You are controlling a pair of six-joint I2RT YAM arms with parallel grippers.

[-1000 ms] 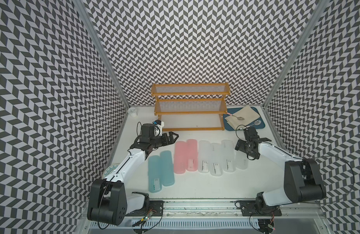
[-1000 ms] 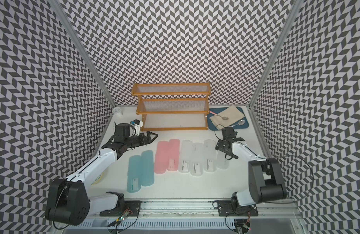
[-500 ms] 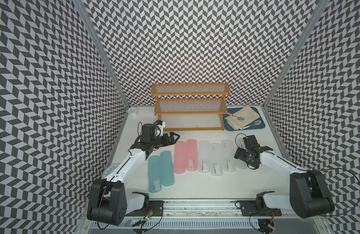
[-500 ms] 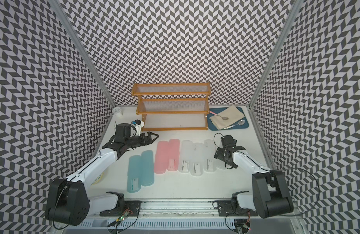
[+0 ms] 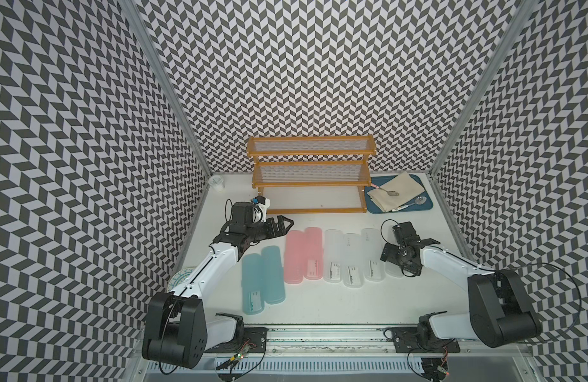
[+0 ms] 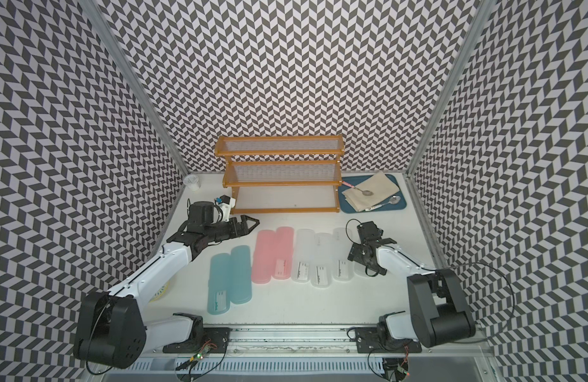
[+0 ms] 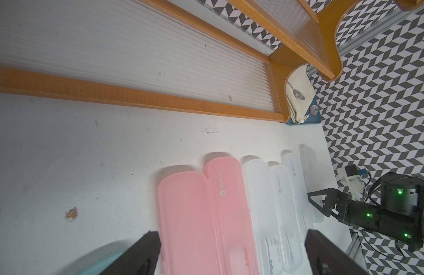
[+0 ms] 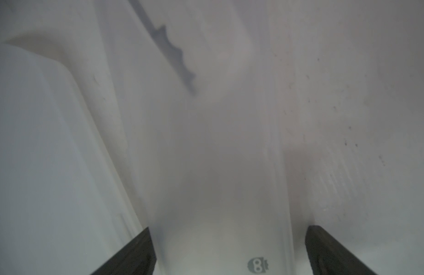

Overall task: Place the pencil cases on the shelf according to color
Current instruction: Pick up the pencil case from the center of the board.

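My right gripper (image 8: pixel 227 250) stands open astride the rightmost frosted white plastic pencil case (image 8: pixel 218 166), having slid toward the table's (image 5: pixel 319 304) front edge within the last second. My left gripper (image 7: pixel 230 252), open, hovers over the pink translucent cases (image 7: pixel 189 226). The orange-brown wooden shelf (image 5: pixel 319 210) stands at the far edge.

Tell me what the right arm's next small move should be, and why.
Probably close the right claw on the outermost frosted white case. In the right wrist view its open fingers straddle that case from close up, so a grip looks lined up, though the view is blurred. The shelf holds no cases yet, so lifting one is the step due.
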